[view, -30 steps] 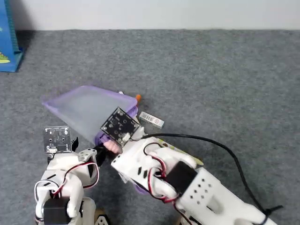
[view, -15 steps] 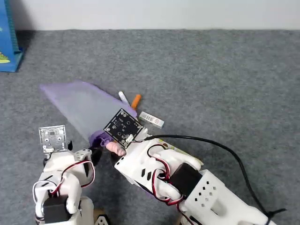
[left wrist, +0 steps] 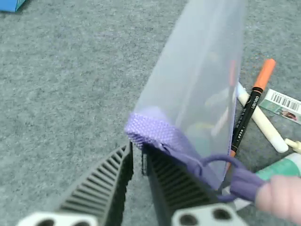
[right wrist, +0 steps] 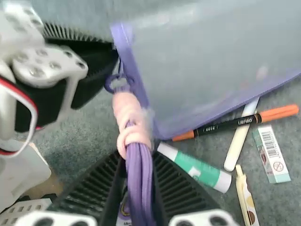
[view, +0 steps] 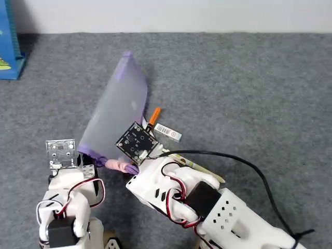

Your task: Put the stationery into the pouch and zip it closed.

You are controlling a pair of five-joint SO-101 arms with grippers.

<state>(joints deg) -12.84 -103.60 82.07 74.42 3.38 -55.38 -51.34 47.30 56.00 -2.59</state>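
The translucent purple pouch (view: pixel 118 104) stands tilted up off the carpet, its far end pointing away from the arms. My left gripper (left wrist: pixel 137 155) is shut on the pouch's woven purple corner. My right gripper (right wrist: pixel 137 162) is shut on the purple strap (right wrist: pixel 138 188) with the pink zip pull (right wrist: pixel 129 122) just ahead of its fingers. On the carpet beside the pouch lie an orange-and-black pen (right wrist: pixel 240 122), a white marker (right wrist: pixel 239 139), a green-and-white glue stick (right wrist: pixel 195 168) and a barcoded eraser (right wrist: pixel 270 153). In the high view the pen (view: pixel 152 115) and eraser (view: pixel 167 132) lie right of the pouch.
A cream stick (right wrist: pixel 244 193) lies near the eraser. A blue box (view: pixel 8 41) stands at the far left edge. A black cable (view: pixel 244 163) runs from the right arm across the grey carpet (view: pixel 249 88), which is open to the right and at the back.
The pouch has swung from lying flat toward the left to standing up and pointing away. More of the pen beside it came into view. The right gripper kept its hold, and the left gripper closed on the pouch.
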